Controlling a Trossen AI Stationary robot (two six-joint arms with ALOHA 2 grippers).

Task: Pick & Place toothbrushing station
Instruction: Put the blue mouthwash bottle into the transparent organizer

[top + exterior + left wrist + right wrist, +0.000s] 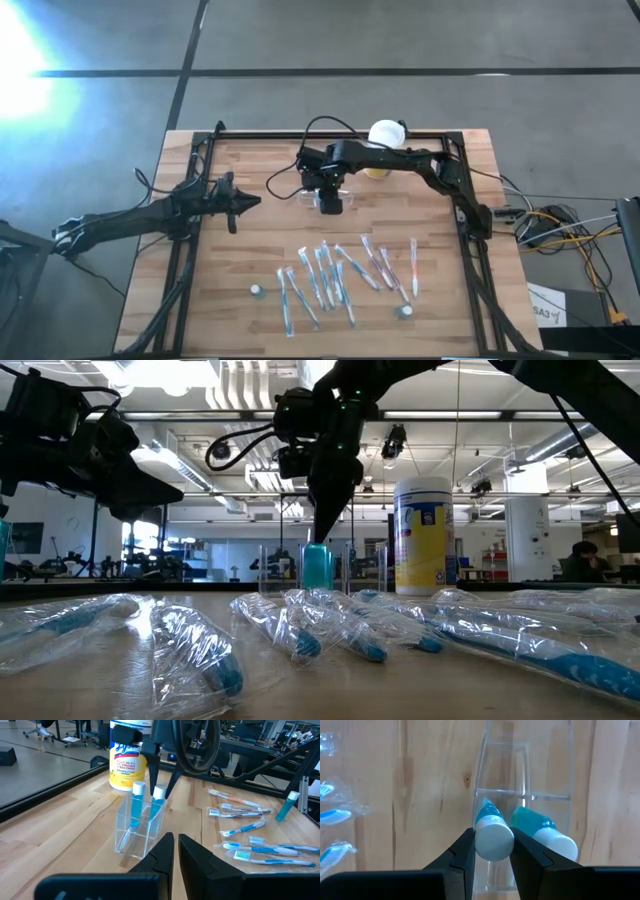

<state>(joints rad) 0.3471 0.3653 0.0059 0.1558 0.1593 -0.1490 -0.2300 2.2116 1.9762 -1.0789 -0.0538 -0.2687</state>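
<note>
Looking down, high view: right gripper [330,203] is over the clear holder [318,194] at table [250,170] centre, just in front of the white canister [385,140]. Holder's long axis runs left-right. Left gripper [236,203] waits well to the left, fingers shut, holding nothing. About ten wrapped toothbrushes [330,275] lie near the front edge, plus two small tubes [257,290] standing loose.

Low view: holder [320,568] stands upright behind the brushes [330,625].

Left wrist view: two white-capped blue tubes [135,805] stand in the holder [137,827]. Canister [127,762] label partly legible: "99.9% of viruses & bacteria".

Right wrist view: fingers clamped on one tube's white cap [493,839]; 2nd tube [545,832] beside it.
</note>
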